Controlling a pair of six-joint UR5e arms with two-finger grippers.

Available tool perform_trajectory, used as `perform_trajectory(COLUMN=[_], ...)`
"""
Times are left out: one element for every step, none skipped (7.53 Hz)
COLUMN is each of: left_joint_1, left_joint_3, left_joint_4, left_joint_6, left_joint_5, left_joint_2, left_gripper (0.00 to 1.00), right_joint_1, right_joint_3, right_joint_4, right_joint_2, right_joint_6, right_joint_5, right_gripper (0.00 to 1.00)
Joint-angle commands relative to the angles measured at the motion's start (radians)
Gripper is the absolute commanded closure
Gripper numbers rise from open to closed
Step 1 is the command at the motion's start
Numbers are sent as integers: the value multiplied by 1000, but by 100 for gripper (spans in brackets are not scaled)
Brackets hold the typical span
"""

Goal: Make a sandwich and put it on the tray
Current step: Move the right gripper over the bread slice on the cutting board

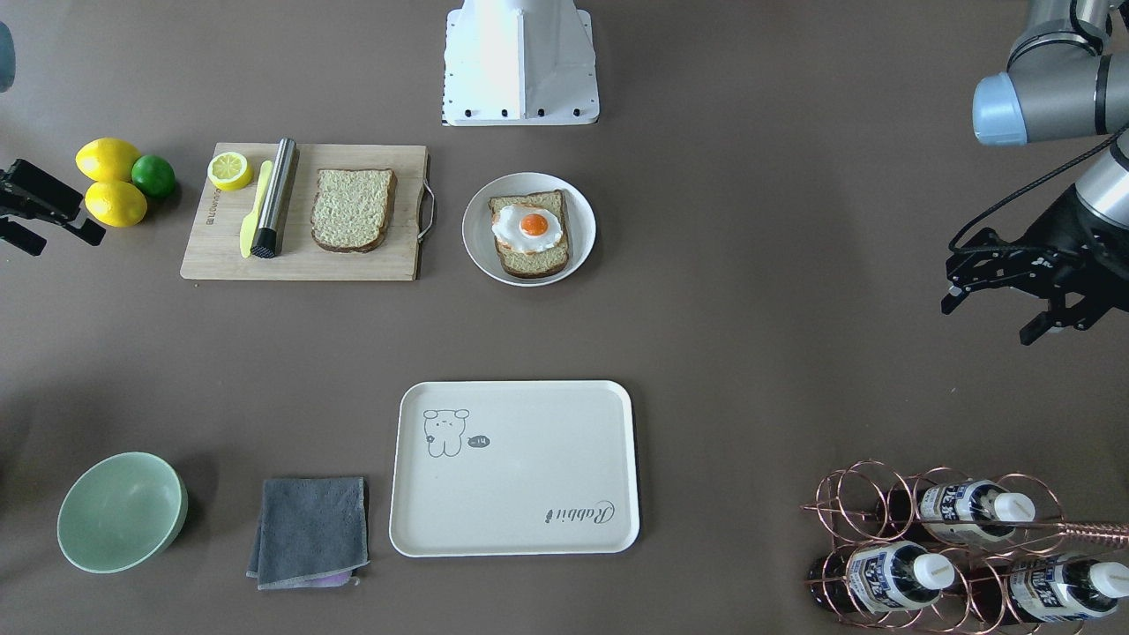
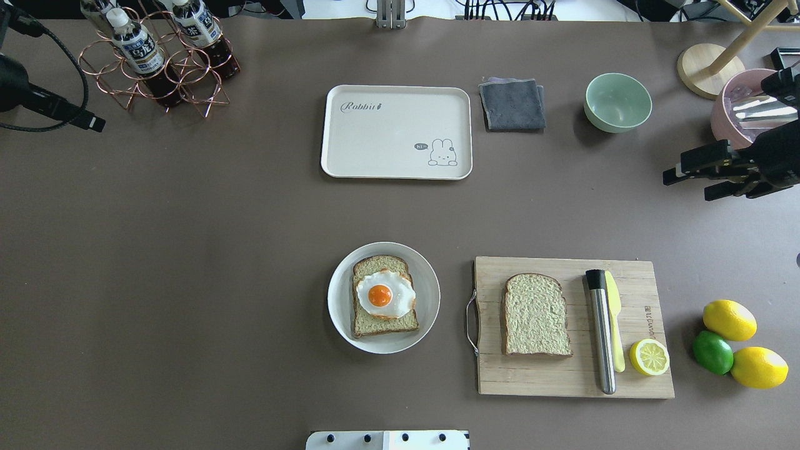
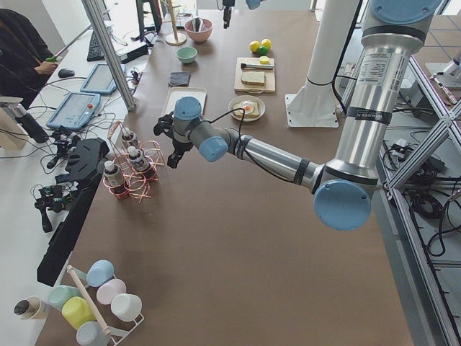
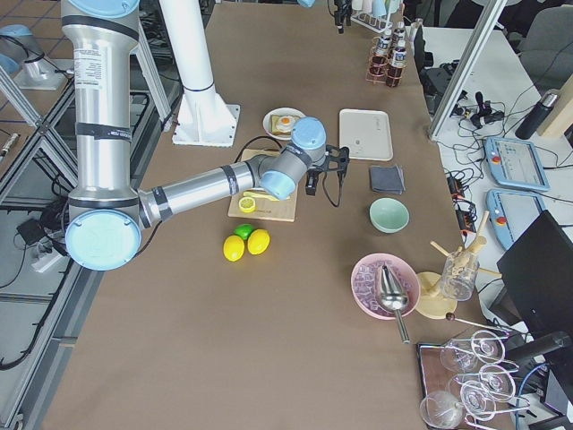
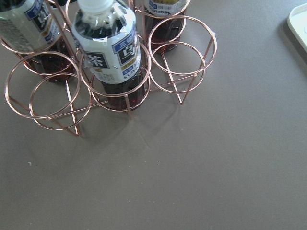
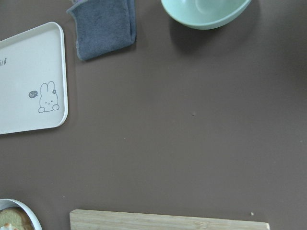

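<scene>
Light is bright, even & diffuse from overhead in all views: the matte brown table (image 2: 187, 250) reads flat & uniform, the cream tray (image 2: 387, 137) keeps its print legible, & shadows are soft & short, e.g. the green bowl (image 2: 618, 102) drops a faint one toward 7 o'clock in the overhead view, the lemons (image 2: 729, 319) toward 9. Left wrist cam: small highlights on the bottle (image 5: 111, 48) at 11 o'clock, its label slightly soft. Side views bend at the edges (wide-angle), w/ far items small & low-detail.
</scene>
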Motion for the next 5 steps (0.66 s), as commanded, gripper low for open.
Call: perform_trajectory(left_joint_1=[31, 53, 63, 64, 64], left_joint_3=[20, 46, 48, 48, 48], left_joint_4=[-107, -195, -220, -220, -222], left_joint_6=[-156, -161, -163, -161, -161], left_joint_5=[5, 8, 8, 8, 8], left_joint_2=[5, 27, 41, 48, 50], left_gripper=[2, 2, 2, 2, 2], right_joint_1=[-182, -246, -324, -378, -430], right_joint_3=[13, 36, 55, 62, 66], right_joint_4=[90, 91, 90, 90, 90], right_joint_2=[35, 38, 37, 29, 29], right_joint_6=[197, 216, 245, 270, 293], right_joint_5=[-135, -186, -253, -298, -337], right_gripper=[0, 0, 0, 0, 0])
